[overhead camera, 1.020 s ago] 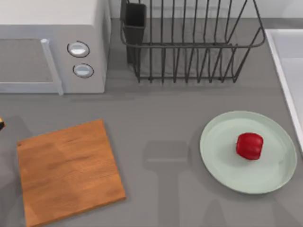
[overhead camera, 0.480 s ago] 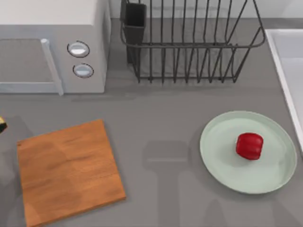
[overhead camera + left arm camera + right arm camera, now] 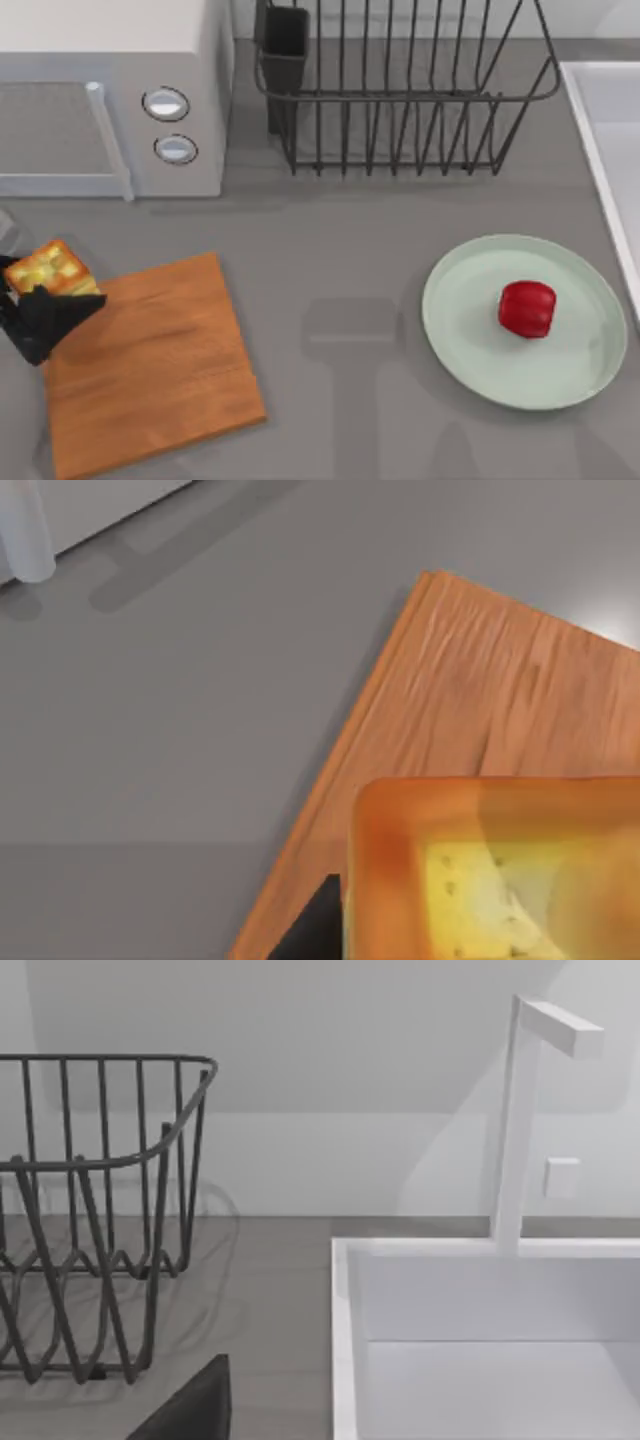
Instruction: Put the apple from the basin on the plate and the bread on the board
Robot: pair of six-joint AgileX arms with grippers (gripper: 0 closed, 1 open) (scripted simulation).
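Observation:
My left gripper (image 3: 48,300) is at the table's left edge, shut on the bread (image 3: 52,272), a yellow-golden slice with a darker crust. It holds the slice over the far left corner of the orange-brown wooden board (image 3: 150,365). In the left wrist view the bread (image 3: 500,880) hangs close above the board (image 3: 500,700). The red apple (image 3: 527,308) lies on the mint-green plate (image 3: 470,340) at the right. The white basin (image 3: 612,130) runs along the right edge. A dark part of my right gripper (image 3: 190,1410) edges into the right wrist view, which faces the basin (image 3: 480,1340).
A white microwave (image 3: 110,100) stands at the back left, and a black wire dish rack (image 3: 400,90) at the back middle. A white faucet (image 3: 520,1120) rises behind the basin. Grey countertop lies between the board and the plate.
My left gripper has come in from the left edge with the bread and now hovers over the board's far left corner. The apple and plate have not moved.

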